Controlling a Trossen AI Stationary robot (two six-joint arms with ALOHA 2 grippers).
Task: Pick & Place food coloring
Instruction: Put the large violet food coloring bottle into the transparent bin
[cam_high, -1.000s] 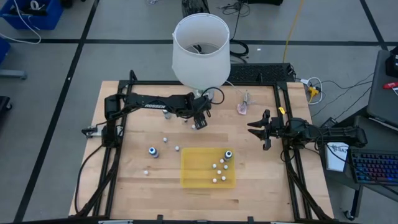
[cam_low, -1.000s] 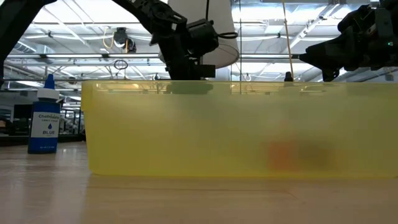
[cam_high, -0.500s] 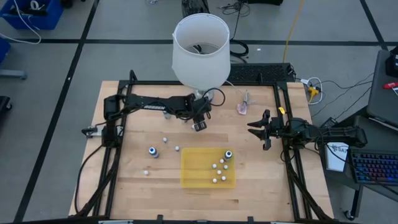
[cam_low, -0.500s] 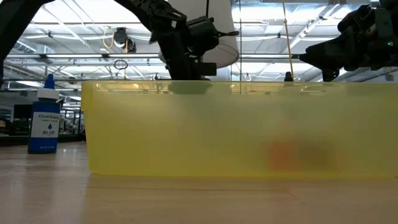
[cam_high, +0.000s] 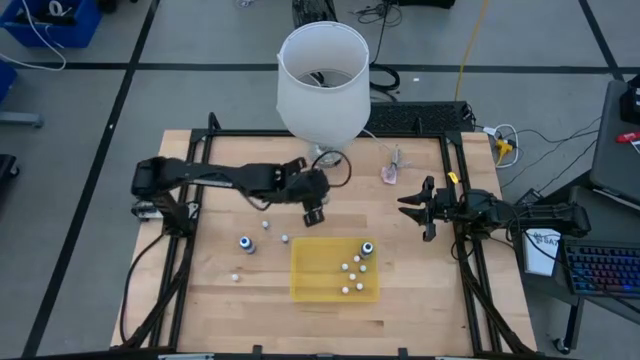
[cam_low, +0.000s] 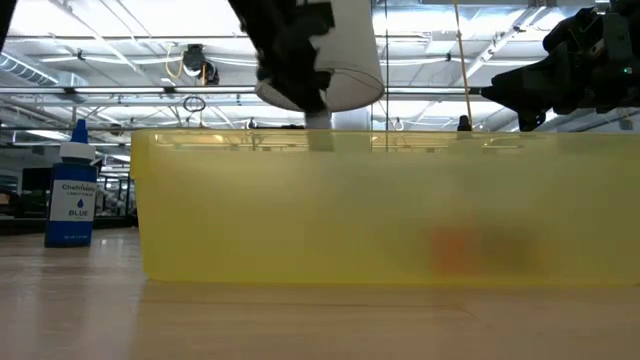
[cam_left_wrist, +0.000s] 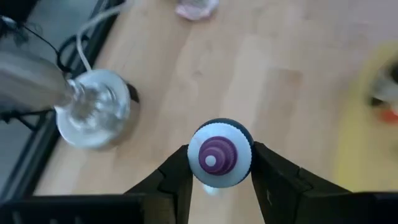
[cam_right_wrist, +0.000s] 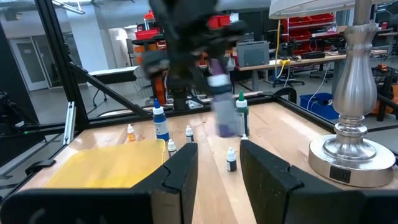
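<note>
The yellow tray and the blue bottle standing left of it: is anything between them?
In the high view, a small white-capped bottle stands between the blue bottle and the yellow tray.

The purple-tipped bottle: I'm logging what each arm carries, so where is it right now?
The purple-tipped bottle is clamped in the left gripper, held above the table between the lamp base and the yellow tray.

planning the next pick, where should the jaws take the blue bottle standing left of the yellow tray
Grip the blue bottle around its straight labelled body, below the tapering cap, coming down from above with the jaws on either side. It stands upright on bare wood, apart from the yellow tray. The left gripper holds a purple-capped bottle, so that probably goes first.
</note>
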